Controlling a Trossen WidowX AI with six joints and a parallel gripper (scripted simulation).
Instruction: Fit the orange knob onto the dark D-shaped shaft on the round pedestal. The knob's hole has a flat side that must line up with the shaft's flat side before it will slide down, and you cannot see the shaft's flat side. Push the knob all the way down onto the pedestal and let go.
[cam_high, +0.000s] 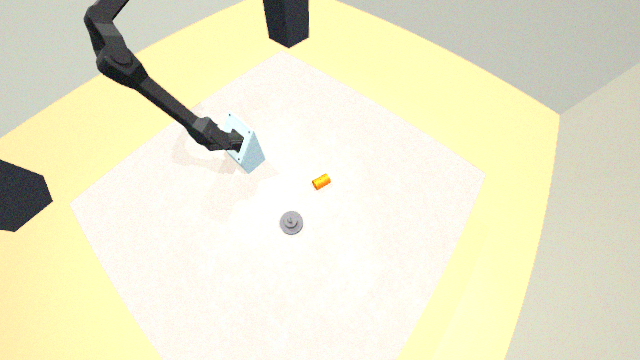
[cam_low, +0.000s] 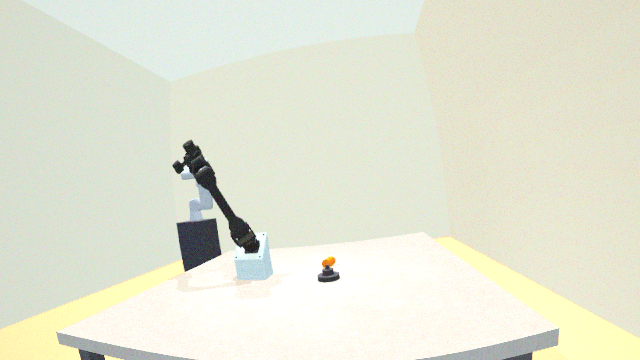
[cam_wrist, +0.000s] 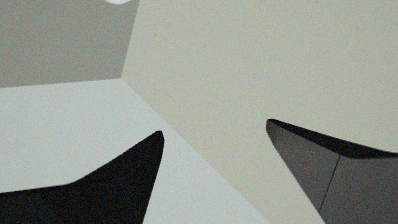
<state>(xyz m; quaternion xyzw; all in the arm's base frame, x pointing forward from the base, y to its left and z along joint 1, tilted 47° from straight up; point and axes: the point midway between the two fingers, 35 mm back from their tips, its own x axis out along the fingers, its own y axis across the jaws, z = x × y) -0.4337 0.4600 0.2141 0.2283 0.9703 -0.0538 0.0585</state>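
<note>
Knob (cam_high: 321, 181) (cam_low: 328, 262): lying on its side on the table (cam_high: 350, 280) (cam_low: 400, 305), off the shaft (cam_high: 290, 220) (cam_low: 328, 267) and a bit away from the pedestal (cam_high: 291, 231) (cam_low: 328, 277). So, definitely not fitted.

Going left to right in the top view: first up, a dark block (cam_high: 20, 195) at the left edge, beyond the table. Next, the black arm (cam_high: 165, 102) (cam_low: 223, 202), slanting down to a pale blue base (cam_high: 255, 155) (cam_low: 254, 270) on the table. Then the round grey pedestal, flat on the table with the shaft poking up in the middle. Last, the orange knob, up and to the right of the pedestal, near but not touching. Can't tell which way the shaft's flat faces.

Now the exterior view, same direction: a light grey-blue arm (cam_low: 204, 197) on a dark stand (cam_low: 199, 245) past the table, then the black arm leaning up and left from the base, well apart from the knob. After that, knob and pedestal almost lined up, with the knob showing just above the shaft. Only looks stacked, judging by the top view.

Wrist view: gripper (cam_wrist: 213, 130) wide open, with a dark finger on the left, plain wall and ceiling through the gap, and a greyer finger on the right. Nothing held.
</note>
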